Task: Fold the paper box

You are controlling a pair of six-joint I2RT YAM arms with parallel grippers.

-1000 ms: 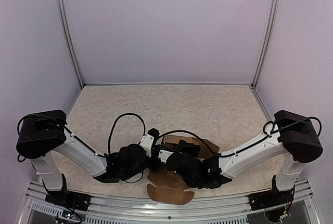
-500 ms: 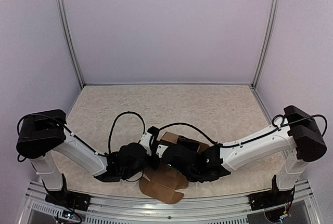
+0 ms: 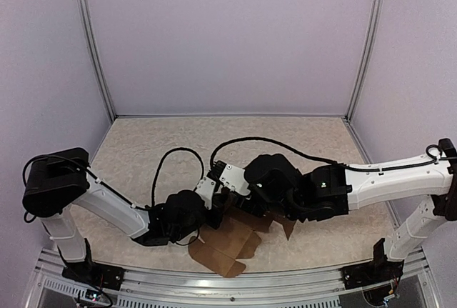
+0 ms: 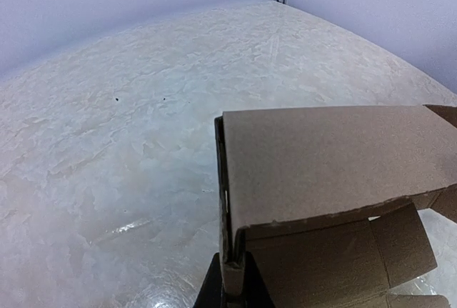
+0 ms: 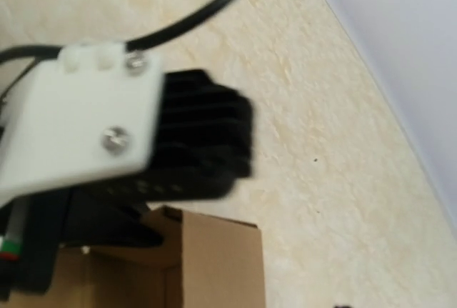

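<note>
The paper box (image 3: 227,242) is brown cardboard, partly folded, lying near the table's front edge with flaps spread toward the rail. In the left wrist view one panel of the box (image 4: 335,165) stands upright, and my left gripper (image 4: 233,285) is shut on that wall's lower corner. From above, the left gripper (image 3: 217,215) sits at the box's left side. My right gripper (image 3: 240,201) hovers over the box's far edge, and its fingers are hidden under the wrist. The right wrist view shows only the left arm's wrist and a corner of the box (image 5: 214,265).
A black cable (image 3: 171,161) loops up from the left arm and another arcs over the right arm (image 3: 385,179). The metal rail (image 3: 228,283) runs along the near edge. Beige tabletop (image 3: 228,136) stretches to the back wall and corner posts.
The left gripper has closed on the box wall. The right arm has pulled up and back from the box, its jaws opening, and the box has shifted slightly left.
</note>
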